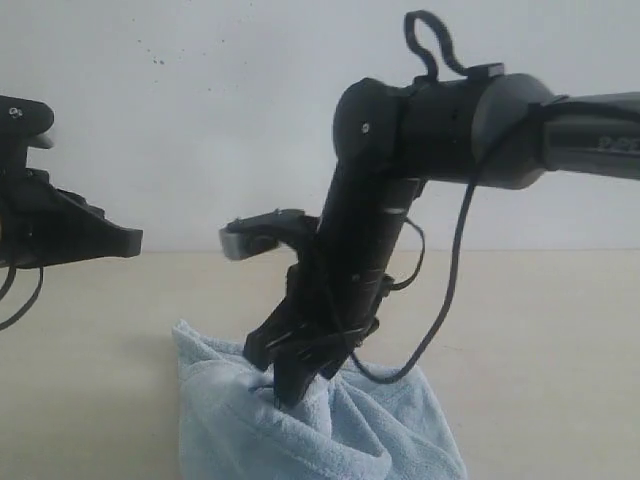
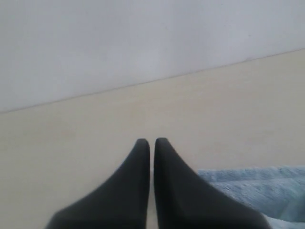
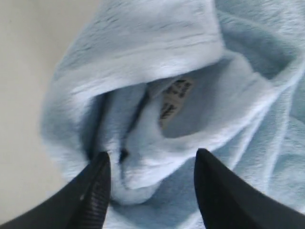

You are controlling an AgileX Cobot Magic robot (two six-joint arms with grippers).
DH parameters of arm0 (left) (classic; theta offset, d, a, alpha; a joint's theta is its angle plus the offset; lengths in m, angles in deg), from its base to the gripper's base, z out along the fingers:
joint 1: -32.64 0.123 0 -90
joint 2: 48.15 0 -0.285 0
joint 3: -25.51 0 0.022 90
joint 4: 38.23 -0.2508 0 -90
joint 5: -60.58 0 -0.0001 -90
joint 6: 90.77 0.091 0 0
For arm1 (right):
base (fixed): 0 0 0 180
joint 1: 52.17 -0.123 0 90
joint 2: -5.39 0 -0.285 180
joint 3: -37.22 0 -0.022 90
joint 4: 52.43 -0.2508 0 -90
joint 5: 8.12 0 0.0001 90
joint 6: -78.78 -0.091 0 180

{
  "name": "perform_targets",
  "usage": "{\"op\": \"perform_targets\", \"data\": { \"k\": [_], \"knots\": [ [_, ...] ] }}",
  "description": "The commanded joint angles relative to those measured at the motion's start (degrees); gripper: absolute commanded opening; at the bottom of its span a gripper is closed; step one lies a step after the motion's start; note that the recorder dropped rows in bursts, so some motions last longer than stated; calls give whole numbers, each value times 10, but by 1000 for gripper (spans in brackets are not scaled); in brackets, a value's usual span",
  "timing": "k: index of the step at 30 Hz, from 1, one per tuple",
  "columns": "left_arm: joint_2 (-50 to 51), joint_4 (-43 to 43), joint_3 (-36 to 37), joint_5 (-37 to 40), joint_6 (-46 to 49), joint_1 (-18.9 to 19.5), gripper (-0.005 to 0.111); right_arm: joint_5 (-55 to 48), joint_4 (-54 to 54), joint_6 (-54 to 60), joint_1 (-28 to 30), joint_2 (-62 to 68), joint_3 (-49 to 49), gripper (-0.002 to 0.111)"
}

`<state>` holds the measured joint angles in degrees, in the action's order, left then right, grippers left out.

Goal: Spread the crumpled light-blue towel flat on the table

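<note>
Pale beige surface (image 1: 540, 330) runs back to an off-white wall (image 1: 200, 120). On your left, the left end effector (image 2: 151, 142) hangs above bare surface, clenched on nothing, with the towel (image 1: 330, 430) off to one side of it. That crumpled towel lies front and centre. Your right end effector (image 3: 152, 160) reaches down into it, released, jaws straddling a raised fold just beside the white tag (image 3: 174, 98).
</note>
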<state>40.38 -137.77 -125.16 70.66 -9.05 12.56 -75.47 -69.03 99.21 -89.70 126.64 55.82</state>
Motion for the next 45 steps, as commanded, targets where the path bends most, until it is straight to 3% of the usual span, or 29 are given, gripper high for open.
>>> {"op": "perform_targets", "data": {
  "k": [1,5,10,18,21,25,27,35,38,41,43,45],
  "knots": [
    [46,-4,-20,-174,16,1,4,29,5,-2,40,-9,2,51],
    [102,-4,-71,-320,108,1,4,12,3,9,57,-9,2,51],
    [164,-4,-97,-476,96,1,4,54,3,40,57,-9,2,51],
    [183,-4,-95,-477,30,5,5,69,2,141,56,-8,2,53],
    [183,-4,-88,-476,30,5,17,68,-12,167,56,-8,2,65],
    [179,-4,-83,-475,20,5,47,75,-18,170,56,-8,2,73],
    [171,-4,-80,-463,3,5,54,80,-33,175,56,-8,2,73],
    [101,-4,-39,-392,4,5,49,79,-128,267,56,-8,2,73],
    [77,-4,-22,-300,5,15,49,71,-136,302,56,-8,-8,73],
    [69,-4,12,-132,2,18,43,80,-137,363,56,-8,-53,73],
    [69,-4,27,-79,2,18,33,112,-138,380,56,-8,-72,73],
    [69,-4,25,-81,2,18,26,122,-144,380,56,-8,-73,73]
  ]
}}
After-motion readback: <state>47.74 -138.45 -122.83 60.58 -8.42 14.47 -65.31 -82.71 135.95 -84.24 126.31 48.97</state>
